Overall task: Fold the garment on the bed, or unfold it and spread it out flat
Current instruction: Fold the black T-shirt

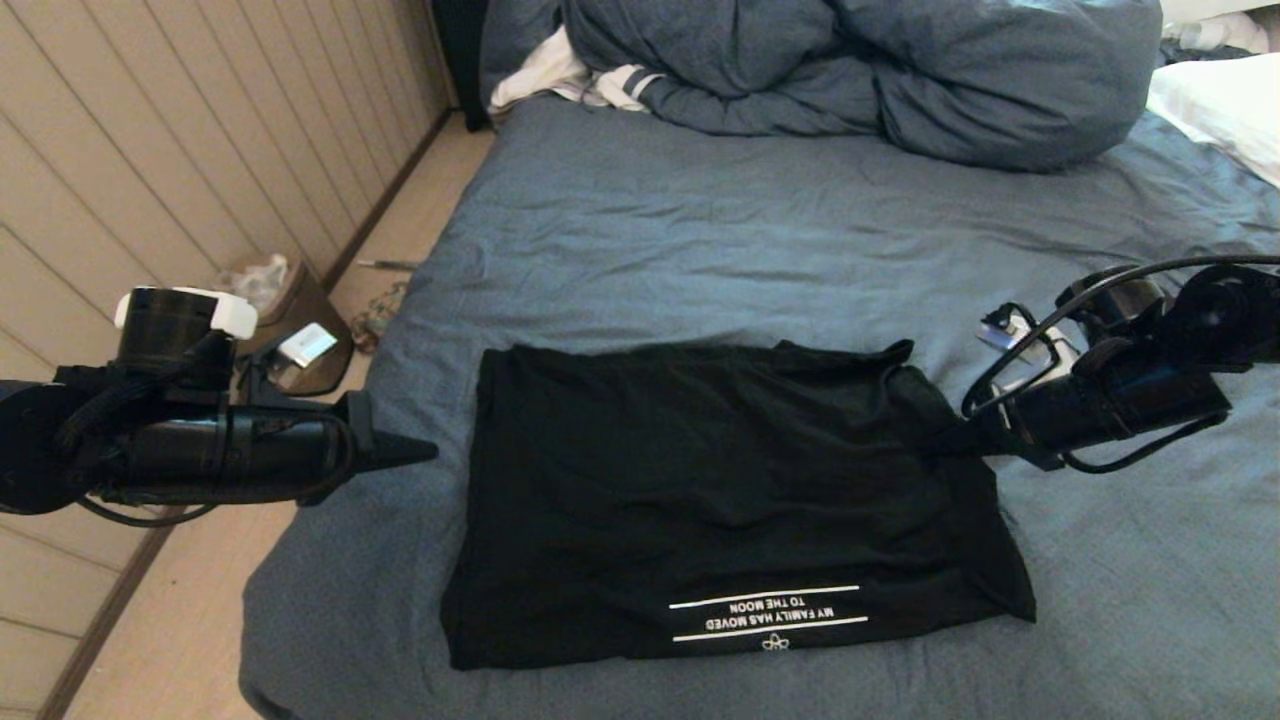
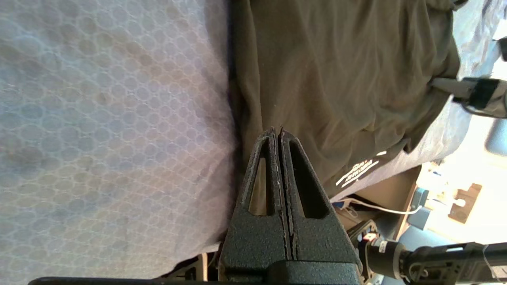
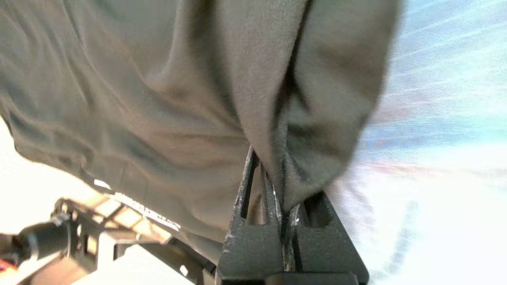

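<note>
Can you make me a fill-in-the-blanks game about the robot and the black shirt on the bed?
1. The right gripper is pinching the ____.
2. The left gripper is shut and holds ____.
3. The shirt lies on a ____ bed.
4. The lettering on the shirt is ____ in colour.

Missing words: shirt; nothing; blue; white

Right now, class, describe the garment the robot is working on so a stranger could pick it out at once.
Start at the wide bed with its wrinkled slate-blue sheet. On its near part, between the two robot arms, lies the garment, a black T-shirt folded into a rough rectangle, its right edge pinched by the right pincer. Unlike the blue duvet and the white cloth beyond, it is black with white lettering.
</note>
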